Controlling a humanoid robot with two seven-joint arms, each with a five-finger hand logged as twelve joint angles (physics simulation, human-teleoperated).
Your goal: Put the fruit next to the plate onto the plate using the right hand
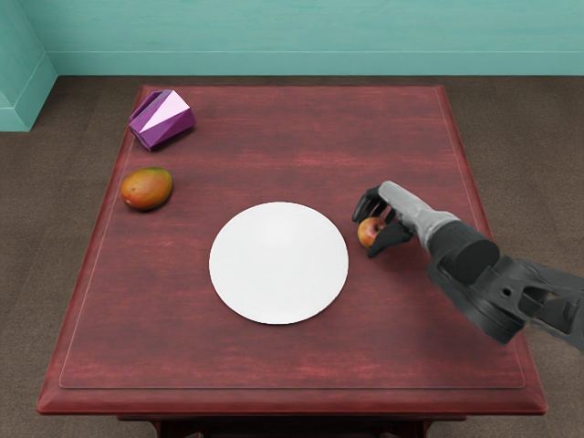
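A small red-orange fruit [370,232] lies on the table just right of the white plate [278,263]. My right hand [377,222] reaches in from the right edge, its dark fingers curled around the fruit from above and behind. The fruit still rests at table level, apart from the plate's rim. A larger mango [146,188] lies far off at the table's left, well away from the plate. The left arm does not show.
A purple faceted box [161,118] stands at the back left corner. The dark red table [274,365] has a raised lip around its edges. My right forearm [493,278] crosses the table's right side.
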